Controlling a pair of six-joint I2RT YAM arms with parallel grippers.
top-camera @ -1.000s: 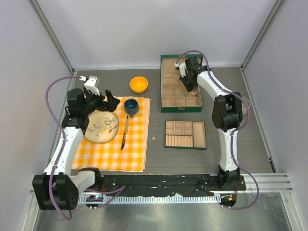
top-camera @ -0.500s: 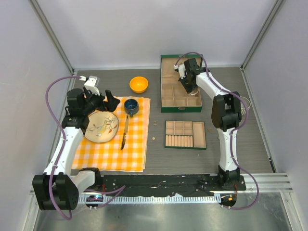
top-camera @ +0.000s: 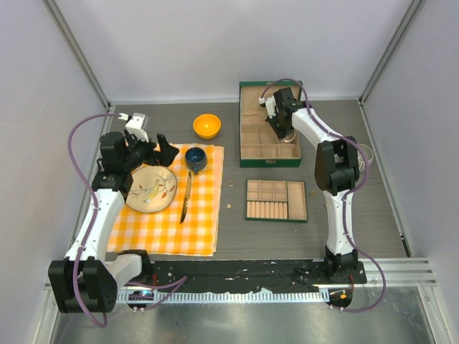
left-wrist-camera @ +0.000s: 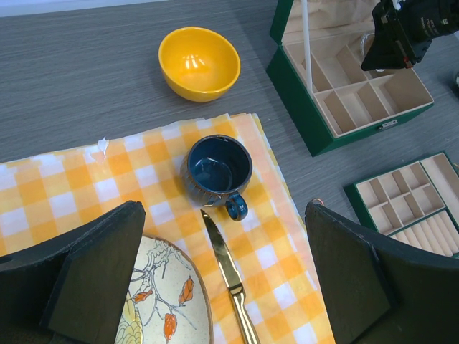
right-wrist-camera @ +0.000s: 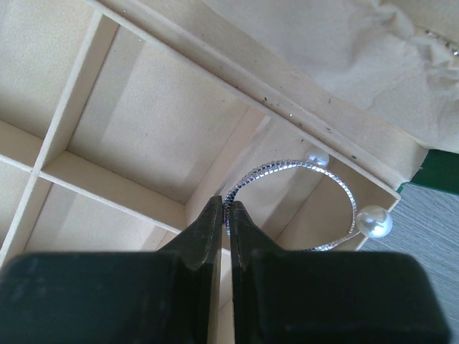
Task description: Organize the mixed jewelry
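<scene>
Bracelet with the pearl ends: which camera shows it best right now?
Right wrist: the bracelet is close up, pinched in the shut right pincer. Top view: too small to make out. Left wrist: only partly visible.

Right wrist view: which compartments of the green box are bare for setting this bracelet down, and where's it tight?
Bare: the wide beige compartment one divider over from the right gripper, and the top-left compartment past it. Tight: the corner cell against the box's outer wall, which the pinched thin silvery pearl-tipped bracelet nearly spans.
</scene>
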